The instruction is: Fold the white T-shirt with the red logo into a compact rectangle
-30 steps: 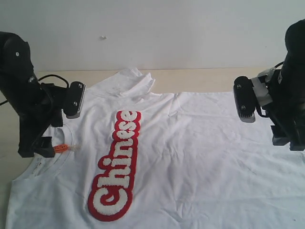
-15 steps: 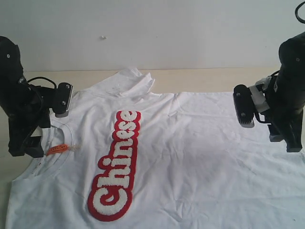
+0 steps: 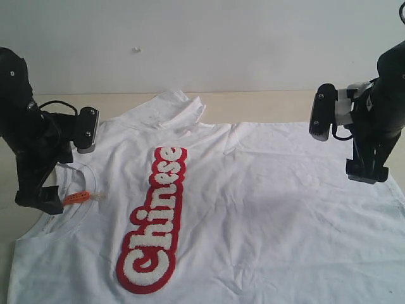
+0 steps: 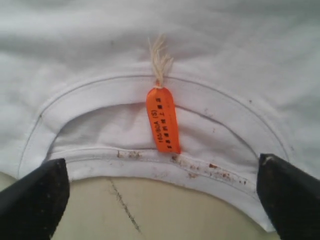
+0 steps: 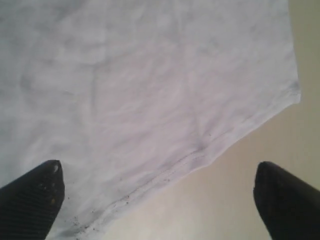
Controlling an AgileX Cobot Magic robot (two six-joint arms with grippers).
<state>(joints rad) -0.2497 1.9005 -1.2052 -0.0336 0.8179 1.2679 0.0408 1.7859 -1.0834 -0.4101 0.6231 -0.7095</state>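
Note:
The white T-shirt (image 3: pixel 266 202) lies spread flat, front up, with its neck at the left and its hem at the right. The red logo (image 3: pixel 158 215) runs in a long strip down its chest. My left gripper (image 3: pixel 39 201) hovers open at the collar (image 4: pixel 150 95), its fingers (image 4: pixel 35 200) on either side of the neck opening, below the orange tag (image 4: pixel 162 120). My right gripper (image 3: pixel 366 172) hangs open above the hem edge (image 5: pixel 200 150), its fingers (image 5: pixel 287 200) wide apart with only cloth and table between them.
The beige table (image 3: pixel 285 101) shows behind the shirt and at the left edge. A white wall (image 3: pixel 209 38) stands close behind. One sleeve (image 3: pixel 174 107) is bunched up at the shirt's far side. The shirt runs past the front edge of the exterior view.
The left arm shifted slightly to the left and stayed at the collar. The right arm shifted and tilted, with its gripper now nearer the hem corner. The shirt has not moved.

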